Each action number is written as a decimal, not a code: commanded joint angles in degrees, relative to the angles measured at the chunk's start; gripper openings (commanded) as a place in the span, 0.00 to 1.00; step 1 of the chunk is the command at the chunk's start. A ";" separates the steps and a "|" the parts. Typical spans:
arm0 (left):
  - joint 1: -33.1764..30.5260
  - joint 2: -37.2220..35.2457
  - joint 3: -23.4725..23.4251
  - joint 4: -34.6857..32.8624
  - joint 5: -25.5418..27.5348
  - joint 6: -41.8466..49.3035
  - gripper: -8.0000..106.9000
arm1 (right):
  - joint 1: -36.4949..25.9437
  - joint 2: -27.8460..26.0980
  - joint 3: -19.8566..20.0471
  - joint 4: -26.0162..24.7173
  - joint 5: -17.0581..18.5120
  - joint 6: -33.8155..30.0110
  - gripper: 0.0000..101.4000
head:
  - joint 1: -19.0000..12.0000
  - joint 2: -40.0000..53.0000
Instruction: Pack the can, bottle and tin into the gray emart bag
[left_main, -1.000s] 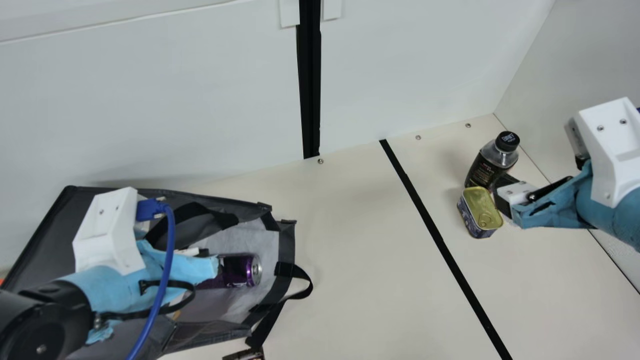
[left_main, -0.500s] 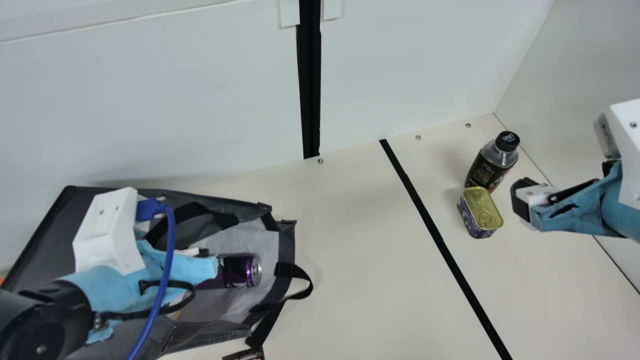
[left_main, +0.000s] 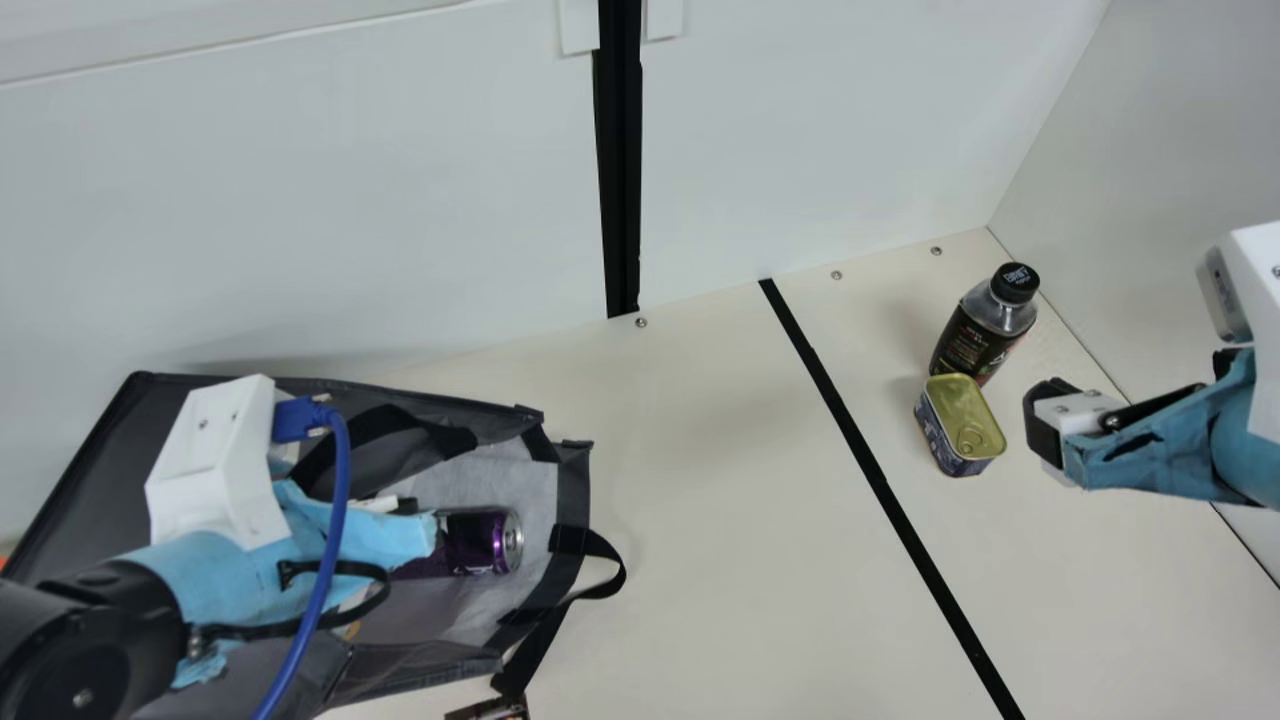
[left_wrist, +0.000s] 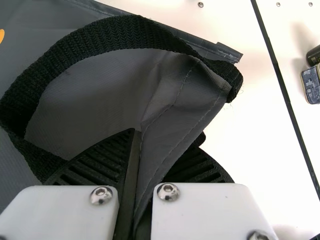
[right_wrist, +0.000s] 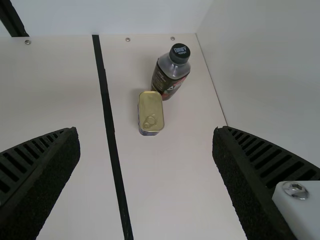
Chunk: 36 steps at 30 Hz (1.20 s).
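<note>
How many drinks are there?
2: a purple can lying in the bag, and a bottle standing beside the tin. The bag may hide more.

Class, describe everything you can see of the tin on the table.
The tin is a small rounded block, metal by its look: a shiny gold lid with a pull ring, unopened, above dark blue, patterned sides. It sits lid up on the table, right beside the bottle; whether they touch is unclear. The open right claw is clear of it.
</note>
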 joint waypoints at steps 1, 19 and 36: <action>0.00 0.00 0.00 0.00 0.00 0.00 0.16 | 0.30 -0.22 0.26 -0.23 -0.10 0.37 0.90 | -1.30 -0.14; 0.00 0.00 0.00 0.00 0.00 0.00 0.16 | 2.93 -1.64 0.17 -2.08 -0.10 4.67 0.90 | -1.30 -0.14; 0.00 0.00 0.00 0.00 0.00 0.00 0.16 | 2.79 -0.32 -1.12 -1.84 -0.10 5.47 0.90 | -1.30 -0.14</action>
